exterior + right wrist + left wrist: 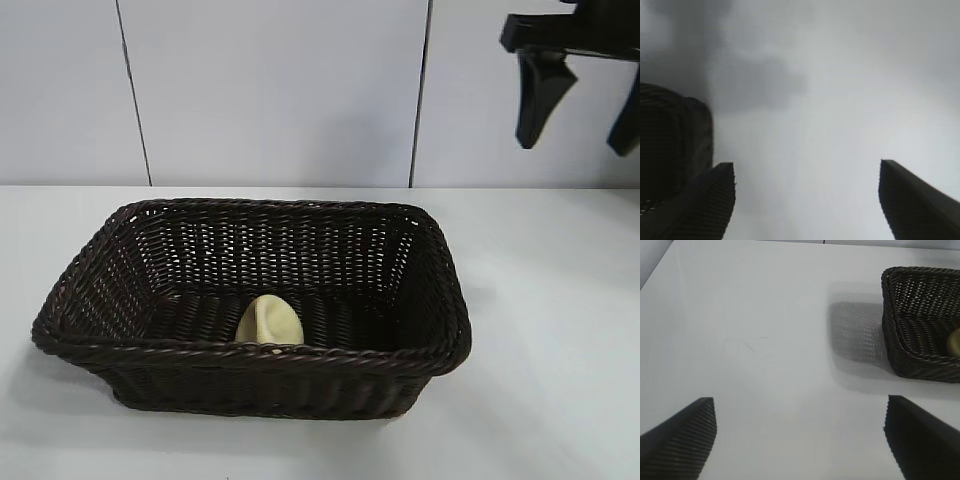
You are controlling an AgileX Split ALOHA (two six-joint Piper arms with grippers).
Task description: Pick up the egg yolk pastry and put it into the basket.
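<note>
Right pincer (585, 105) high beyond basket (440, 350) rim

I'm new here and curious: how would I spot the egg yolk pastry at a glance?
Find the dark woven basket on the white table. Inside it, against the near wall, lies the egg yolk pastry: a small, smooth, pale yellow lump, the only light thing there.
</note>
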